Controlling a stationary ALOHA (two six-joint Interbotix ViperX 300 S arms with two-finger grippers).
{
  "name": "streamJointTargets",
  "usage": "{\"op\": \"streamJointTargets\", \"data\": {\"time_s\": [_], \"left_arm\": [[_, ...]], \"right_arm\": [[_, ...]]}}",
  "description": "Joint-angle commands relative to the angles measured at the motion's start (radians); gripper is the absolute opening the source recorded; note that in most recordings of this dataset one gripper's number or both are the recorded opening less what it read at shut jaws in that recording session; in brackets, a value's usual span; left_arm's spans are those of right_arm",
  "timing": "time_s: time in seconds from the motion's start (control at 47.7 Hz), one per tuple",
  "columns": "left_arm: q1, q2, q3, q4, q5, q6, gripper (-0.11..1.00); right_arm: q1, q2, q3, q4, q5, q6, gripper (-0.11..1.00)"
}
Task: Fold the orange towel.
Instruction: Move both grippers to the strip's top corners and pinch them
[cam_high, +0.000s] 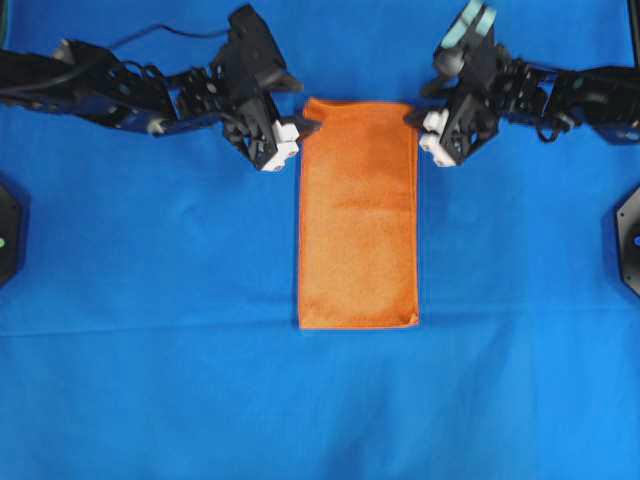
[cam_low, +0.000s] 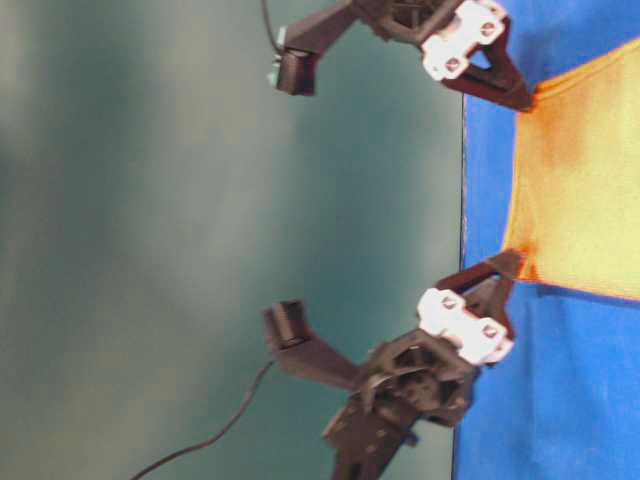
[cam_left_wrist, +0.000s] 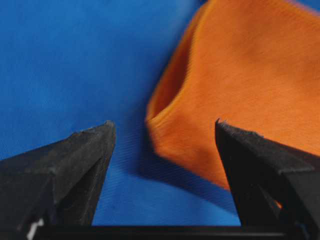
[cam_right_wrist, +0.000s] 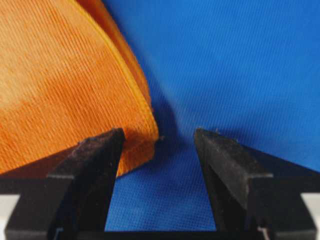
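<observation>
The orange towel (cam_high: 358, 215) lies already folded once into a long strip on the blue cloth (cam_high: 150, 300) over the surface, its long axis running far to near. Both sets of fingers stand wide apart and hold nothing: the left gripper (cam_high: 290, 135) flanks the strip's far left corner, the right gripper (cam_high: 425, 132) its far right corner, equally close. Each corner sits between its gripper's fingers.

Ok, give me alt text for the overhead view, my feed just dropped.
An orange towel, already folded into a tall narrow rectangle, lies on a blue cloth. The left tool and the right tool, both open, sit at its two top corners, one on each side.
</observation>
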Motion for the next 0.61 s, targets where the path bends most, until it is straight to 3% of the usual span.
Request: {"op": "streamJointTargets", "data": {"time_s": [0.0,0.189,0.399,0.503,0.587], "left_arm": [[0.023,0.018,-0.032,0.002,-0.011,0.002,0.74],[0.041,0.046,-0.051,0.002,-0.011,0.000,0.65],[0.028,0.048,-0.048,0.002,-0.011,0.002,0.26],[0.014,0.046,-0.046,0.002,-0.011,0.002,0.09],[0.009,0.046,-0.044,0.002,-0.011,0.002,0.04]], "right_arm": [[-0.003,-0.003,-0.018,0.002,-0.014,-0.002,0.61],[-0.002,0.002,-0.015,0.000,-0.015,-0.002,0.54],[0.026,0.005,-0.012,0.002,-0.021,0.002,0.03],[0.031,0.003,-0.011,0.003,-0.038,0.006,0.02],[0.031,0.003,-0.012,0.003,-0.049,0.009,0.02]]}}
